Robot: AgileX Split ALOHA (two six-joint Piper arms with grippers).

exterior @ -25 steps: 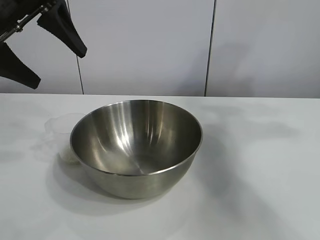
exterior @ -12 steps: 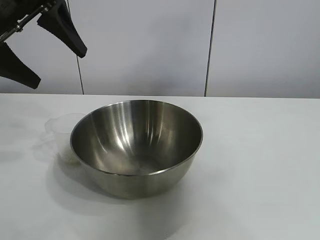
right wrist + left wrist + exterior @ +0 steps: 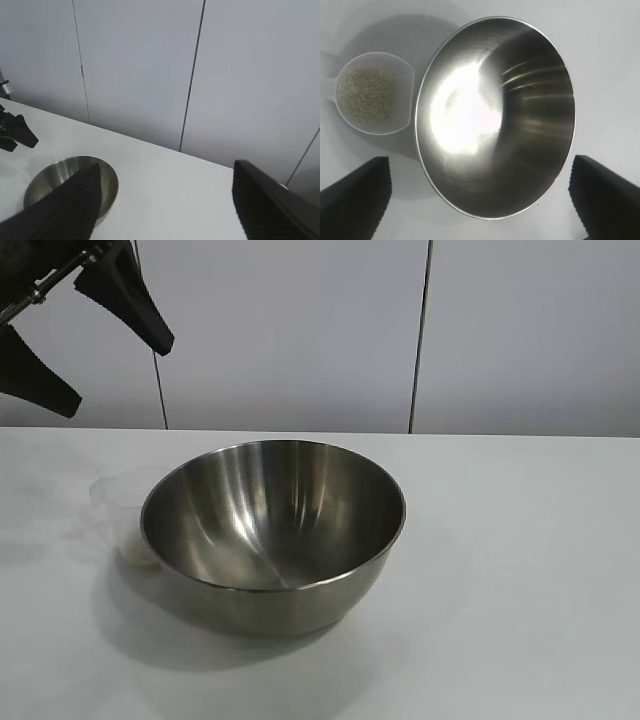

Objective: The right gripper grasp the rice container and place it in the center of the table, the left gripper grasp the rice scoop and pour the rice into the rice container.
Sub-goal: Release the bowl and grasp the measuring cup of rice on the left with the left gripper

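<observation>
Nothing on the plain white flat table (image 3: 520,570) has moved since a second ago; only a soft shadow to the right of the bowl has gone. That big, shiny, round steel bowl, the rice container (image 3: 273,530), sits in the middle of the table, smooth inside, with a thin rolled rim. It looks empty.

Just beside it, on the left in the outside view and maybe touching, stands the rice scoop (image 3: 372,93), a small see-through plastic cup with a short handle tab. A pale heap of tiny rice (image 3: 365,95) grains lies in it.

The left gripper (image 3: 85,335), black with two long pointed fingers (image 3: 135,300), hangs high above the scoop. Its fingers are spread wide and hold nothing. The right gripper (image 3: 165,205) is far back from the bowl, with its black fingers (image 3: 75,200) apart and empty.

I think the bowl step is done. Next comes the scoop: the left fingers need to go down, pinch the thin handle tab, lift, and tip it over the bowl. The plastic looks light and slippery.
</observation>
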